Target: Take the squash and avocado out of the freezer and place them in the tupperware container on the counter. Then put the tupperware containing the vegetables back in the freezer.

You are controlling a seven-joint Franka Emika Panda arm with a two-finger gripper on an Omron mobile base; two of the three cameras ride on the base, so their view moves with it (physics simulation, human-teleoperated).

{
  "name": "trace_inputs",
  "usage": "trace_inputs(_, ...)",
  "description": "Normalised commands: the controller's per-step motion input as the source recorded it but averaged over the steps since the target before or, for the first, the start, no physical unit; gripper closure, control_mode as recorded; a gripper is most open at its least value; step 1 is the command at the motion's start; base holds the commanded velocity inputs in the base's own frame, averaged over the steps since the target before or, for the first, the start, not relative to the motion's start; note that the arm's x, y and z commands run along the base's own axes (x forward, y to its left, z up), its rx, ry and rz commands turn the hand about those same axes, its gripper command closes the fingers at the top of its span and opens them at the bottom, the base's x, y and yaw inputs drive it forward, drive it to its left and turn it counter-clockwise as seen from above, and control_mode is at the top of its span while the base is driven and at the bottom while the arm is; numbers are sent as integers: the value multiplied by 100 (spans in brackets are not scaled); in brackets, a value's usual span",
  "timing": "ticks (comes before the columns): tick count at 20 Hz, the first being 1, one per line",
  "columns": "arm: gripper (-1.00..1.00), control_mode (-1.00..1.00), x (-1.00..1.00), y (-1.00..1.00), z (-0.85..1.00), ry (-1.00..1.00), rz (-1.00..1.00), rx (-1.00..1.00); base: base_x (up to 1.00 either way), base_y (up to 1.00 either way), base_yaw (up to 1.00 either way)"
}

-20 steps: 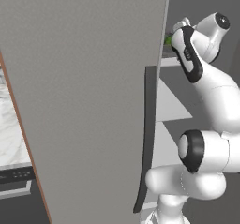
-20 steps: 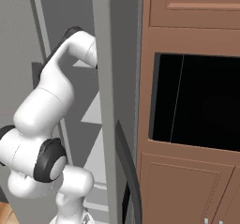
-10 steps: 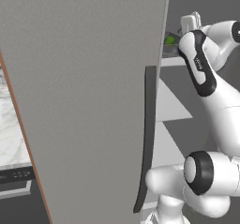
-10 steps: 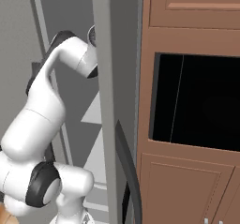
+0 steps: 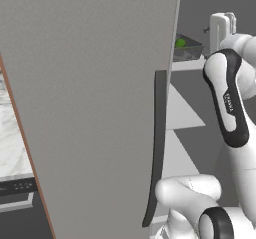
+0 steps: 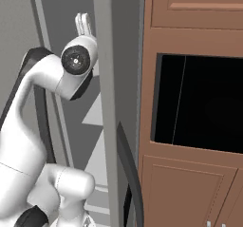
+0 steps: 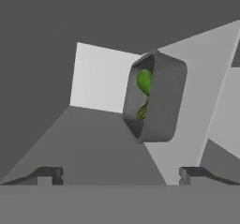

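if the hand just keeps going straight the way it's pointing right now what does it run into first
Most likely the tupperware container on the freezer shelf. In the hand view it lies ahead of the open hand, holding green produce. Depth is unclear, so the hand may slide past its rim toward the freezer's back wall.

I found myself in a home kitchen, rendered rather than real. A tall grey freezer (image 5: 95,103) stood open, its long dark handle (image 5: 156,148) on the door and pale shelves (image 5: 182,110) inside. Brown wooden cabinets (image 6: 190,7) framed a black built-in appliance opening (image 6: 199,102) beside it. To the left I noted a white marble counter (image 5: 11,138) above a black appliance panel (image 5: 17,188).
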Motion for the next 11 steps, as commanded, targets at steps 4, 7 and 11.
trace_inputs(4, -100, -100, -100, 0, 6, -5, 0, 0, 0, 0, 0)
trace_inputs(7, -100, -100, -100, 0, 0, 0, -1, 0, 0, 0, 0)
trace_inputs(11, -100, -100, -100, 6, 0, 0, -9, 0, 0, 0, 0)
